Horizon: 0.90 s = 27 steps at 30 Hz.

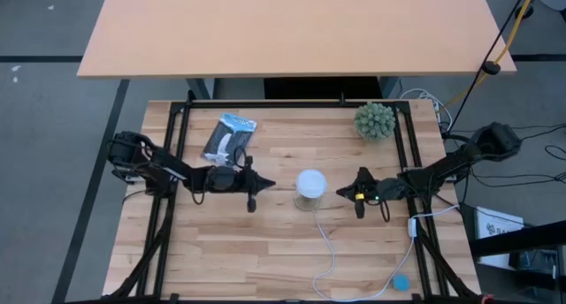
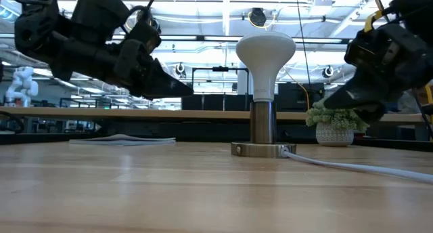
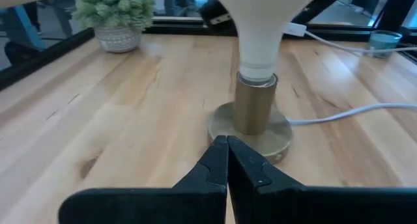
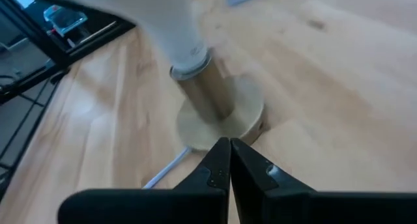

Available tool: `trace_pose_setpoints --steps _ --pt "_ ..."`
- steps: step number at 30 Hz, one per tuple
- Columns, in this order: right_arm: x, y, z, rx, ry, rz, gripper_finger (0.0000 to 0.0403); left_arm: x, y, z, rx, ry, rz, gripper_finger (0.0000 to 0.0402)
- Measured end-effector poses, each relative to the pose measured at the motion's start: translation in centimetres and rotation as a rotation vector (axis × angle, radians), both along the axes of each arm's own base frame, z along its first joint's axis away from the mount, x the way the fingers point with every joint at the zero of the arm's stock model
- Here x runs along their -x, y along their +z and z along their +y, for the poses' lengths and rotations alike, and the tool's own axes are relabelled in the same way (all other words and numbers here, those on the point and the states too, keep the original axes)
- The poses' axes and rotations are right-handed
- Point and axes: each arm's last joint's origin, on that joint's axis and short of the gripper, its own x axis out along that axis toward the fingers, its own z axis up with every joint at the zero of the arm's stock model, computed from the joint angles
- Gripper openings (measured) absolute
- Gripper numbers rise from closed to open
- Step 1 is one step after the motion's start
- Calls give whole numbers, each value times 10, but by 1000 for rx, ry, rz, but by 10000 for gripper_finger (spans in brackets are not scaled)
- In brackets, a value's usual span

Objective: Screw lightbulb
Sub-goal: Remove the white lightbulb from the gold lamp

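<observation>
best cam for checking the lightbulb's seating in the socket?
Low view: the whole lightbulb stands upright in the socket, in profile. High view shows only its dome. Both wrist views show the neck joint, with the dome cropped.

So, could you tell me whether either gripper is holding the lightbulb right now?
No, the lightbulb stands in its socket, with the left gripper and right gripper apart, both shut.

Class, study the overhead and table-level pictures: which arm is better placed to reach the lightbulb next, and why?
Roughly even; marginally the right. The lightbulb stands upright in its socket between both. The right gripper, jaws shut, sits slightly nearer than the left gripper, also shut. Neither touches it.
</observation>
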Motion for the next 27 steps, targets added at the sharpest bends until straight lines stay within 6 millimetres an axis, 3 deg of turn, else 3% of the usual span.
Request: trace_pose_setpoints --steps 13,27 --pt "5 -21 21 -92 -25 91 1 -3 5 24 6 -17 -44 0" --pt "6 -40 27 -158 -59 173 0 -50 -7 29 28 -173 -24 0"
